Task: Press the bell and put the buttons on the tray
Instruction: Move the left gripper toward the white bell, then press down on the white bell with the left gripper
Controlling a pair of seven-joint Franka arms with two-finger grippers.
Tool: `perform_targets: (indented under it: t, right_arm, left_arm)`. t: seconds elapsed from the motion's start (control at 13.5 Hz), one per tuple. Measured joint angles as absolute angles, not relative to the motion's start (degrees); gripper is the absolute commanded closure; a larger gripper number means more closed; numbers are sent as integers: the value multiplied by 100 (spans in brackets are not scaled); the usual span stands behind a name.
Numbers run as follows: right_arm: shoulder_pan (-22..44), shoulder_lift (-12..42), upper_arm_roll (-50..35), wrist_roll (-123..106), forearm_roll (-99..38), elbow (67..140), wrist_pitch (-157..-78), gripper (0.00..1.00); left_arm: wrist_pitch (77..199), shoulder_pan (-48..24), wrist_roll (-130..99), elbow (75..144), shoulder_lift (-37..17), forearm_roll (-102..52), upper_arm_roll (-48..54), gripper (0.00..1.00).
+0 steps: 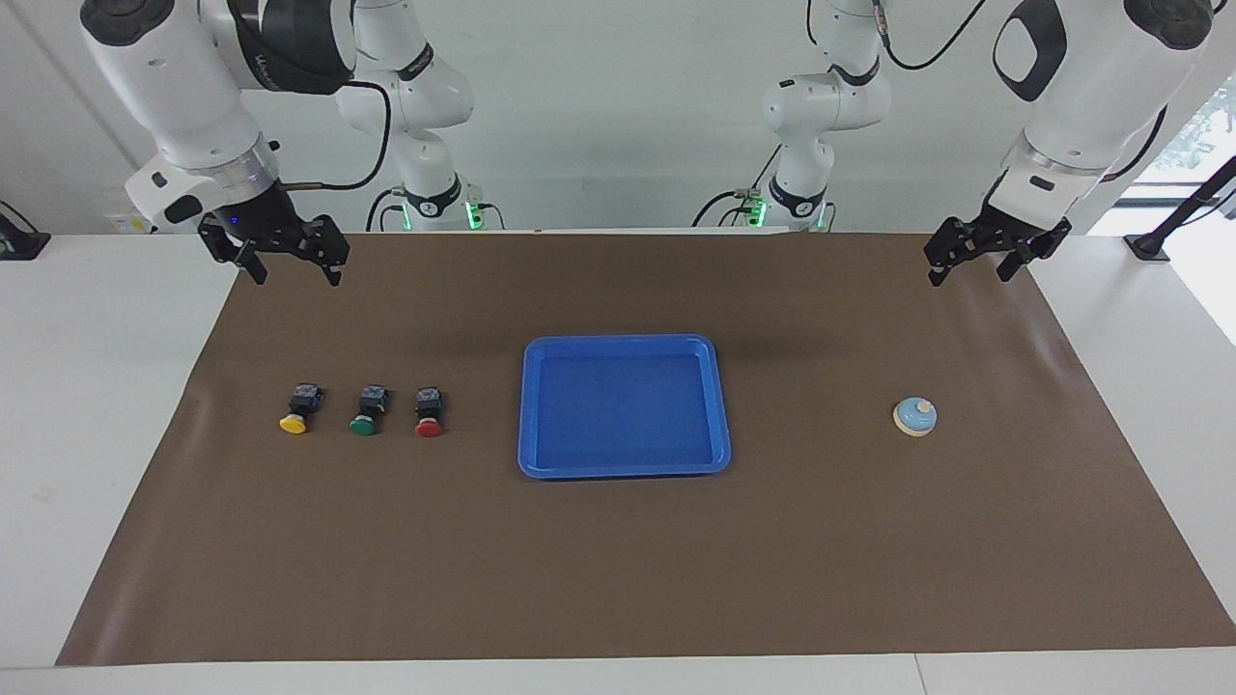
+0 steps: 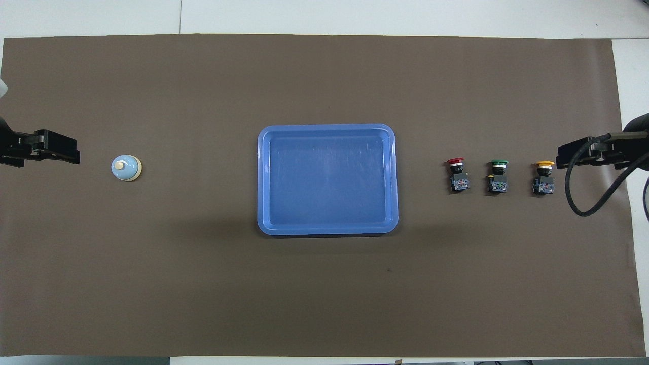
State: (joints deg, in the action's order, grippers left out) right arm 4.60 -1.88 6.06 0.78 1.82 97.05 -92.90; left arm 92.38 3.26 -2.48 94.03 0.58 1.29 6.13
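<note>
Both tools hung with fingers apart, left tool (image 1: 966, 259) near the bell (image 1: 914, 417), right tool (image 1: 290, 259) near the buttons (image 1: 364, 410)

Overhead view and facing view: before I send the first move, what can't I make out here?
- Left gripper: the overhead view's edge cuts off all but its tip.
- Right gripper: partly cut off at the overhead edge, with its own cable looping in front.
- Buttons: any markings are too small to read in both views.
- Bell: too small to tell whether its knob is pressed.
</note>
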Motion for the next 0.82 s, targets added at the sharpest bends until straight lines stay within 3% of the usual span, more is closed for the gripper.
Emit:
perform_targets:
  t: [0.82]
  right_arm:
    - [460,-188,606,78,182,9705,-9290,0]
  left_arm:
    - [11135,425,-107,11068,-66,129,553,100]
